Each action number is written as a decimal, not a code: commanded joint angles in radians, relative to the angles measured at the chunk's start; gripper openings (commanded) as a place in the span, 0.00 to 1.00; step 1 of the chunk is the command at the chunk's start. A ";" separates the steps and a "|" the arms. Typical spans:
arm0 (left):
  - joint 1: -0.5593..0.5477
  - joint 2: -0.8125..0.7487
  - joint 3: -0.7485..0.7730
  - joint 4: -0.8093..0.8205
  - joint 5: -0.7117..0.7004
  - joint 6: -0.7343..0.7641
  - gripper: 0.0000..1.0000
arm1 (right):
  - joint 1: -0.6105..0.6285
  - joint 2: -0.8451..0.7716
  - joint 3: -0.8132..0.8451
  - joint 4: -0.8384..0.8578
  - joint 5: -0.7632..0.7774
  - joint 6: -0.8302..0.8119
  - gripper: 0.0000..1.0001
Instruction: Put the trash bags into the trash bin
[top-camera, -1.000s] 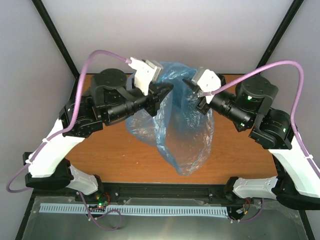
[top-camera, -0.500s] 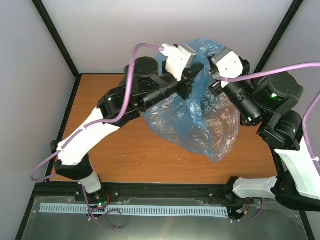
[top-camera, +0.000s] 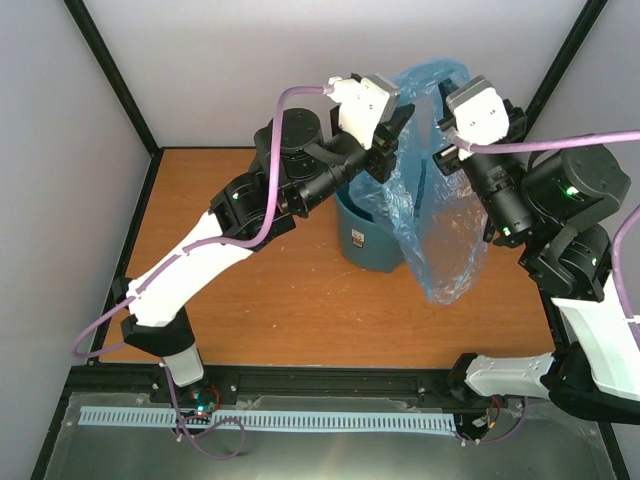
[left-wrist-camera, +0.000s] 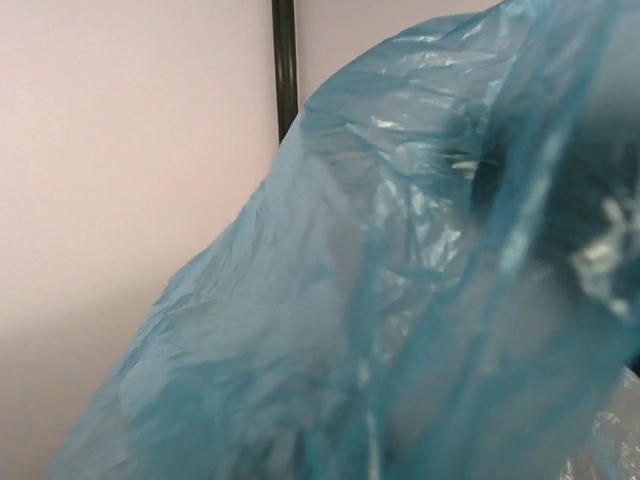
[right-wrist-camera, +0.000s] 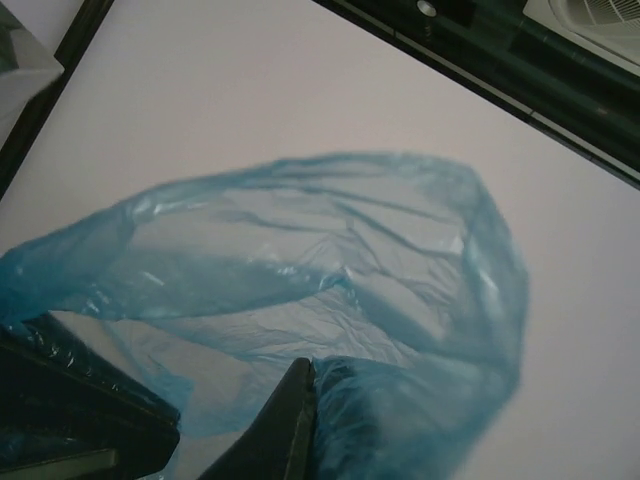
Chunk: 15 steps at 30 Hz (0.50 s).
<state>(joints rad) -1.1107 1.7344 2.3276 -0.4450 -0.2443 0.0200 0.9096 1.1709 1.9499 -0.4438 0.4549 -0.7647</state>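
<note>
Top external view: the left arm and right arm reach up high over the round dark teal plastic bin. The left jaws and right jaws each pinch the top edge of the thin translucent light-blue plastic film bag. It hangs wrinkled and glossy against the bin's right side, above the brown wooden table. Pale walls stand behind the bin.

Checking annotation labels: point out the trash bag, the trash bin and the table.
trash bag (top-camera: 445, 240): top view, hanging lower film.
trash bin (top-camera: 360, 245): top view, front wall.
table (top-camera: 250, 300): top view, bare wood, left.
</note>
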 joint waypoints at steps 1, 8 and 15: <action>0.008 0.001 0.010 0.065 -0.062 0.047 0.01 | -0.006 0.026 0.016 0.046 0.027 -0.035 0.06; 0.126 -0.005 -0.083 0.041 -0.036 -0.095 0.01 | -0.023 0.028 -0.028 0.035 0.015 0.000 0.08; 0.245 -0.063 -0.161 0.064 0.054 -0.178 0.01 | -0.058 0.004 -0.028 -0.031 -0.070 0.082 0.10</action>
<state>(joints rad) -0.9054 1.7298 2.1761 -0.4110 -0.2447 -0.0910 0.8661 1.2011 1.9213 -0.4461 0.4328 -0.7380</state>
